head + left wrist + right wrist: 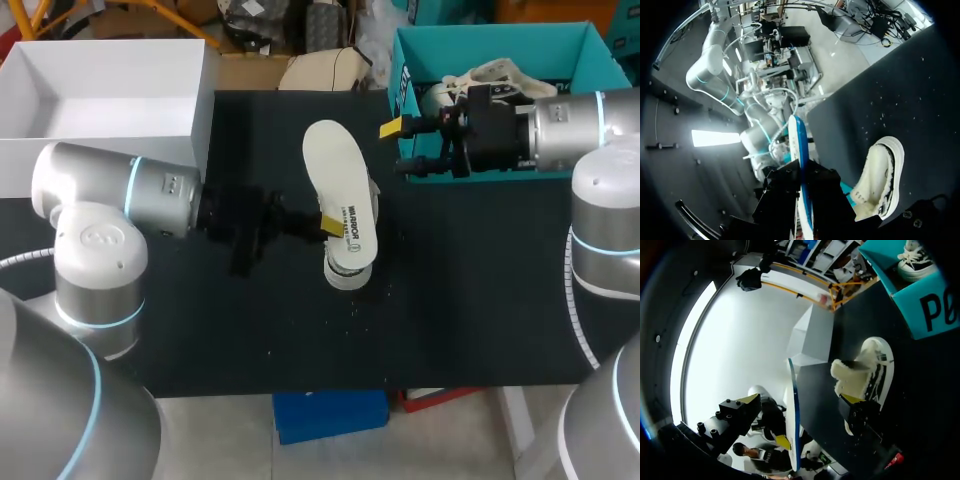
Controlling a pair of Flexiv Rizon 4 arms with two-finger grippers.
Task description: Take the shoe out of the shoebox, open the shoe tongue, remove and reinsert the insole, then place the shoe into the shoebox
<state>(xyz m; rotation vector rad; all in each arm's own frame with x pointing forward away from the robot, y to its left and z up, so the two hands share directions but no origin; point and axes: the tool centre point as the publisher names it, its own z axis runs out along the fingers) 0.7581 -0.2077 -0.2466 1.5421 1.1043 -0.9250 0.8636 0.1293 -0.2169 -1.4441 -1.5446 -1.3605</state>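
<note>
L gripper clamped on insole, holding it flat over shoe. Shoe sits on black table, near mid. R gripper fingers wide apart, just beside front corner of teal shoebox, insole ahead of it. 2nd shoe in shoebox. White box at far L.

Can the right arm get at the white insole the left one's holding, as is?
Probably yes: the right gripper is open and faces the white, blue-backed insole, held edge-on by the left gripper; nothing stands between.
</note>
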